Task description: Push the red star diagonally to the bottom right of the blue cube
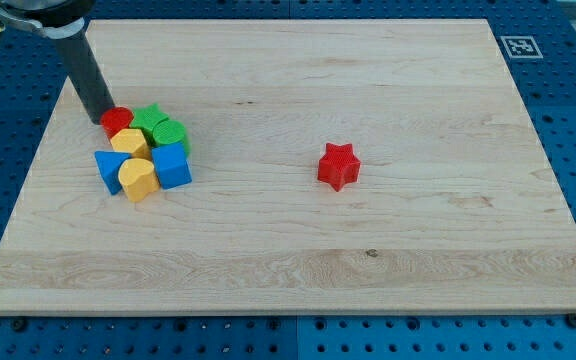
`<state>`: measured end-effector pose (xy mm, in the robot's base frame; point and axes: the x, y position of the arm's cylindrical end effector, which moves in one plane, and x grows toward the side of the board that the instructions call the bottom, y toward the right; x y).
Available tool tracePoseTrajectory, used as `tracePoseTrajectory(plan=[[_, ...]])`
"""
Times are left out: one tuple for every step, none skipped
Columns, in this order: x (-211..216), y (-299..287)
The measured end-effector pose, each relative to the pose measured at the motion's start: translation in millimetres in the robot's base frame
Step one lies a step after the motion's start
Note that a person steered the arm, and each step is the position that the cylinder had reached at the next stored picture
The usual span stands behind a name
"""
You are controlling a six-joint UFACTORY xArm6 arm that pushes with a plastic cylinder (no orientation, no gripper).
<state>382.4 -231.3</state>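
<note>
The red star (338, 166) lies alone on the wooden board (298, 260), right of centre. The blue cube (172, 166) sits at the right side of a tight cluster at the view's left. My tip (101, 118) is at the cluster's upper left, touching or almost touching the red round block (118, 122). The star is far to the right of the blue cube, at about the same height in the view. My tip is far from the star.
The cluster also holds a green star (149, 119), a green round block (169, 133), a yellow block (131, 142), a yellow heart-like block (138, 178) and a blue triangle (110, 167). A marker tag (518, 45) is off the board's top right corner.
</note>
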Motion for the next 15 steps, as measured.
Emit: tracePoseTrajectory(plan=[[-47.8,5.2],[-72.3,37.3],[-72.3,104.4],[-58.9,177.5],[-36.0,223.0],[-19.6,241.3],[6.8,283.3],[25.3,339.6],[45.4,360.5],[59.9,325.3],[60.1,308.3],[80.8,308.3],[91.2,293.2],[81.0,261.4],[57.6,256.7]])
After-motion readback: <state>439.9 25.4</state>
